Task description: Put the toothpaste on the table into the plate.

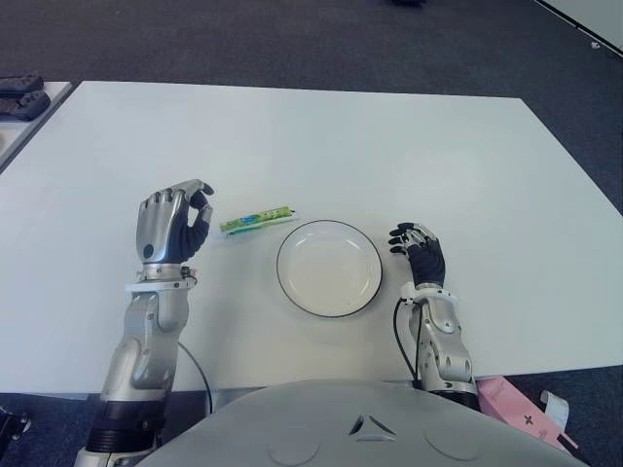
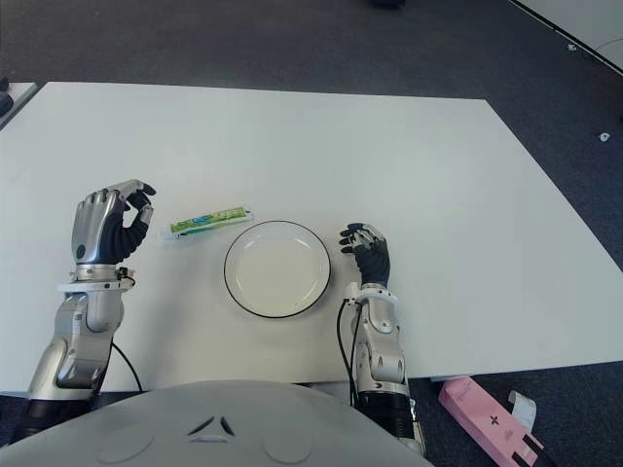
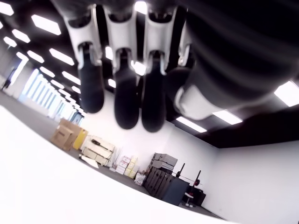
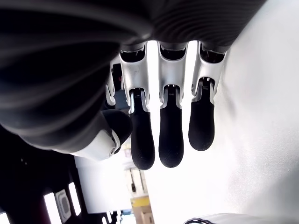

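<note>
Left hand (image 1: 173,226) fingers loosely curled, empty, beside toothpaste (image 1: 257,220); should pinch tube mid-length, probably. Right hand (image 1: 419,249) relaxed, idle right of plate (image 1: 329,268).

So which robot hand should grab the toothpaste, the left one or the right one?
Probably the left robot hand. It is raised right beside the toothpaste and holds nothing. The right robot hand is on the far side of the plate, so it would have to reach across it.
</note>
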